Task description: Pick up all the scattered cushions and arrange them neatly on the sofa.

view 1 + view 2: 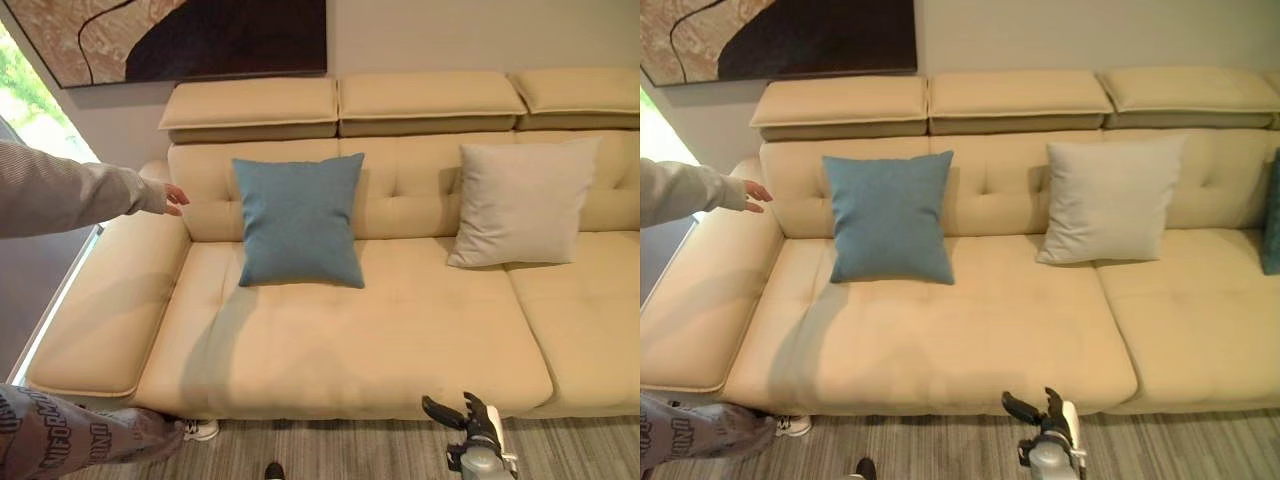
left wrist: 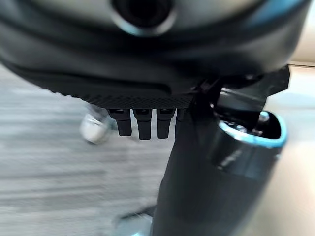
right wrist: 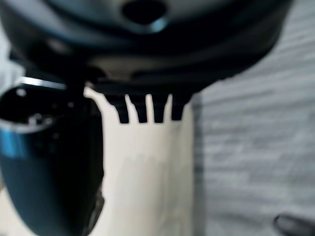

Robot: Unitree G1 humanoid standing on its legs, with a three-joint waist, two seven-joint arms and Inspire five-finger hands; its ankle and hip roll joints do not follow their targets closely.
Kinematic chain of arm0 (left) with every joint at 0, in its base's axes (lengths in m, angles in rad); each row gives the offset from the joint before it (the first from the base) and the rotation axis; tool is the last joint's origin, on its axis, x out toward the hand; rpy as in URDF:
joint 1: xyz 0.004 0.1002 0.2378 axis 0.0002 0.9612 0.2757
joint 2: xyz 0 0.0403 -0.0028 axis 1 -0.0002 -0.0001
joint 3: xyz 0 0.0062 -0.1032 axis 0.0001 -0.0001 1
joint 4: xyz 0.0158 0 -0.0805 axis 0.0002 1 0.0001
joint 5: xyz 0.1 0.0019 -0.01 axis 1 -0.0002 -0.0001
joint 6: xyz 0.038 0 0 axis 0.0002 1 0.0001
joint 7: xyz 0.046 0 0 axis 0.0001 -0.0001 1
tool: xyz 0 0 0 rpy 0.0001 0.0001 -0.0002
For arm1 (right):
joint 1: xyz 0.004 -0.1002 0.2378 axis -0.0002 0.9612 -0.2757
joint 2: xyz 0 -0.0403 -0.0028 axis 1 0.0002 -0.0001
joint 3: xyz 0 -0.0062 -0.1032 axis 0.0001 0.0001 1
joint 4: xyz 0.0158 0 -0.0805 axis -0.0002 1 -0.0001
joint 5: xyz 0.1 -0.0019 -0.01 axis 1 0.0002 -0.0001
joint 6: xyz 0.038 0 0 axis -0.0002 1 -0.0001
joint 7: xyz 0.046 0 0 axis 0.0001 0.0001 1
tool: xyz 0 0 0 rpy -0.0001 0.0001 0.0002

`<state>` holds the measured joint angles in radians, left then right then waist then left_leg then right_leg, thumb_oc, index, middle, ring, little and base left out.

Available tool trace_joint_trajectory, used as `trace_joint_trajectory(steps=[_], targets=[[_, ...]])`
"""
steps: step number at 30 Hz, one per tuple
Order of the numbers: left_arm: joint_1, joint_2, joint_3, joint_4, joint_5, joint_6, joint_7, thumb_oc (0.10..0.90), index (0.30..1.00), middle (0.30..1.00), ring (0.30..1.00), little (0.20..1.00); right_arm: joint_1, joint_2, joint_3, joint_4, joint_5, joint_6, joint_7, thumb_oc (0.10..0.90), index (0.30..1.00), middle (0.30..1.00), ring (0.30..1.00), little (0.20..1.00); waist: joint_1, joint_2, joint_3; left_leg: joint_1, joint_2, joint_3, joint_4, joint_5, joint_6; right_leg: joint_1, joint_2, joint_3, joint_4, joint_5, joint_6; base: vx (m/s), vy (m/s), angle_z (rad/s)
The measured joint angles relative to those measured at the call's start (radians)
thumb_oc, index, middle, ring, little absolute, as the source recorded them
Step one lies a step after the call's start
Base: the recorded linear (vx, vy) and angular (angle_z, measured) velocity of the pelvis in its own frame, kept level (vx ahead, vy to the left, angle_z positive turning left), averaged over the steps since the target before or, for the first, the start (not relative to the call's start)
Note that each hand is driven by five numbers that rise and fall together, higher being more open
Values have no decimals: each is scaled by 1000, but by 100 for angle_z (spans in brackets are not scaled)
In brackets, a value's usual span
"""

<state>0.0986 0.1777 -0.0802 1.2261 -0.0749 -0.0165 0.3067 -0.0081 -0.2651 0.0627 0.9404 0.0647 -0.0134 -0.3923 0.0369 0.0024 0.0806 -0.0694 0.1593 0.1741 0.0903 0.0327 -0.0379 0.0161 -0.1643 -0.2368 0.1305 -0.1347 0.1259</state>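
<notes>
At the bottom edge of the frame, right of centre, the right hand (image 1: 468, 415) hangs over the striped rug (image 1: 330, 450) with fingers spread and holding nothing; the left hand (image 2: 142, 123) shows straight, empty fingers in its wrist view. At left, a person's hand (image 1: 175, 198) reaches toward the sofa (image 1: 350, 350). A blue cushion (image 1: 300, 220) and the grey cushion (image 1: 522, 200) already lean upright against the backrest, well apart. Arranging seems nearly done; next comes finding any remaining cushion.

One beige sofa (image 1: 400, 330), two blue cushions (image 1: 298, 220), one pale grey cushion (image 1: 522, 203), one wall painting (image 1: 190, 35)
</notes>
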Motion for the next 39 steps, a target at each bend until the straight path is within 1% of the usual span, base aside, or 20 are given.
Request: trace_joint_trajectory(steps=[3, 5, 8, 10, 11, 12, 13, 14, 15, 16, 17, 18, 19, 20, 21, 22, 25, 30, 34, 39], targets=[[-13, 10, 1, 1, -1, 1, 19, 800, 900, 900, 900, 900, 16, -1, 1, 38, 0, 1, -6, 800, 900, 900, 900, 900, -23, -9, -8, -6, 10, -6, 8, 5, -6, 3, 10, 0, -15, 7, -8, -105, -187, 0], [-21, 22, -21, 9, -1, 2, 35, 800, 900, 900, 900, 900, 32, 6, 30, 53, 1, 4, -5, 800, 900, 900, 900, 900, -22, -17, -8, -7, 13, -6, 6, 8, -11, 8, 15, 0, -34, 14, -9, -72, -144, -1], [-25, 22, -34, 10, 0, 1, 36, 800, 900, 900, 900, 900, 35, 20, 70, 71, 0, 4, -2, 800, 900, 900, 900, 900, -22, -12, -2, -8, 17, -15, 9, 16, 1, 12, 21, -1, -43, 17, -7, -155, -151, 0], [-30, 21, -35, 12, 2, 1, 36, 800, 900, 900, 900, 900, 30, 26, 90, 71, -2, 4, 0, 800, 900, 900, 900, 900, -20, -6, 17, -14, 18, -20, 14, 41, 14, 15, 25, -7, -44, 21, -11, -199, -105, 11], [-44, 23, -37, 10, 4, -1, 37, 800, 900, 900, 900, 900, 21, 26, 101, 71, -7, 2, 0, 800, 900, 900, 900, 900, -22, -7, 42, -36, 18, -21, 42, 66, 0, 14, 21, -15, -37, 20, -14, -145, -34, 16], [-56, 23, -37, 11, 9, 0, 37, 800, 900, 900, 900, 900, 15, 26, 104, 71, -11, 2, 0, 800, 900, 900, 900, 900, -21, -8, 54, -48, 19, -20, 48, 91, -1, 7, 22, -16, -34, 22, -18, -184, -44, 21], [-68, 23, -36, 15, 14, 0, 37, 800, 900, 900, 900, 900, 0, 28, 106, 73, -13, 2, 1, 800, 900, 900, 900, 900, -17, -8, 73, -61, 18, -18, 49, 131, -13, 2, 23, -21, -37, 28, -28, -169, -28, 6], [-74, 24, -33, 20, 20, -1, 37, 800, 900, 900, 900, 900, -21, 33, 105, 79, -19, 2, 2, 800, 900, 900, 900, 900, -12, -17, 96, -63, 17, -20, 41, 188, -49, -2, 19, -19, -41, 31, -44, -113, 21, -3], [-71, 24, -33, 27, 20, -1, 37, 800, 900, 900, 900, 900, -27, 38, 105, 79, -21, 2, 3, 800, 900, 900, 900, 900, -11, -27, 102, -64, 13, -34, 31, 235, -95, -2, 10, -16, -57, 43, -65, -74, 31, -10], [-72, 21, -33, 34, 19, 1, 37, 800, 900, 900, 900, 900, -30, 39, 104, 79, -22, 0, 3, 800, 900, 900, 900, 900, -14, -33, 104, -70, 10, -50, 32, 255, -106, 4, 7, -19, -73, 51, -67, 2, 111, -14], [-63, 15, -33, 40, 19, 3, 34, 800, 900, 900, 900, 900, -32, 38, 103, 76, -22, -1, 2, 800, 900, 900, 900, 900, -20, -47, 103, -74, 1, -50, 53, 193, -75, 12, -2, -32, -105, 82, -82, 14, 77, -7], [-56, 11, -33, 42, 19, 4, 34, 800, 900, 900, 900, 900, -30, 37, 103, 76, -23, -3, 0, 800, 900, 900, 900, 900, -26, -46, 99, -71, -6, -46, 65, 148, -55, 17, -4, -34, -122, 90, -81, 41, 116, -3], [-40, -1, -33, 41, 19, 9, 34, 800, 900, 900, 900, 900, -17, 26, 93, 78, -23, -3, -2, 800, 900, 900, 900, 900, -33, -30, 90, -39, -25, -42, 31, 110, -39, 34, 7, -38, -149, 115, -69, 31, 76, 7], [-39, -12, -34, 38, 19, 12, 36, 800, 900, 900, 900, 900, -7, 15, 93, 80, -23, -2, -1, 800, 900, 900, 900, 900, -40, -10, 81, -16, -29, -40, -1, 112, -36, 39, 22, -42, -157, 122, -64, 41, 112, 34], [-30, -20, -41, 42, 29, 16, 41, 800, 900, 900, 900, 900, 2, 9, 88, 88, -23, -1, -1, 800, 900, 900, 900, 900, -59, 15, 67, 8, -23, -17, -66, 110, -39, 48, 36, -62, -163, 124, -60, 32, 115, 44], [-31, -19, -56, 39, 38, 20, 49, 800, 900, 900, 900, 900, 1, 14, 86, 115, -23, 0, 0, 800, 900, 900, 900, 900, -63, 15, 62, 30, -27, -19, -120, 110, -38, 45, 39, -71, -166, 118, -51, 70, 144, 46], [-25, -15, -74, 31, 39, 23, 57, 800, 900, 900, 900, 900, 0, 28, 85, 115, -23, 0, 0, 800, 900, 900, 900, 900, -63, 10, 59, 61, -44, -18, -178, 105, -36, 68, 38, -86, -188, 127, -30, 41, 90, 18], [-21, -5, -77, 28, 47, 23, 58, 800, 900, 900, 900, 900, -12, 75, 97, 115, -43, 0, 16, 800, 900, 900, 900, 900, -51, -13, 33, 78, -65, -19, -179, 89, -20, 88, 19, -86, -205, 130, -14, 15, 70, 2], [-16, -6, -85, 28, 70, 24, 58, 800, 900, 900, 900, 900, -22, 80, 106, 114, -48, -3, 19, 800, 900, 900, 900, 900, -50, -8, 5, 87, -62, -16, -179, 69, -19, 96, 23, -85, -206, 131, -13, 26, 48, 0], [-17, -2, -116, 29, 104, 25, 60, 800, 900, 900, 900, 900, -12, 80, 106, 116, -54, -3, 19, 800, 900, 900, 900, 900, -50, -6, -6, 96, -63, -3, -179, 63, -21, 95, 20, -70, -204, 133, -9, 17, 20, -9]])
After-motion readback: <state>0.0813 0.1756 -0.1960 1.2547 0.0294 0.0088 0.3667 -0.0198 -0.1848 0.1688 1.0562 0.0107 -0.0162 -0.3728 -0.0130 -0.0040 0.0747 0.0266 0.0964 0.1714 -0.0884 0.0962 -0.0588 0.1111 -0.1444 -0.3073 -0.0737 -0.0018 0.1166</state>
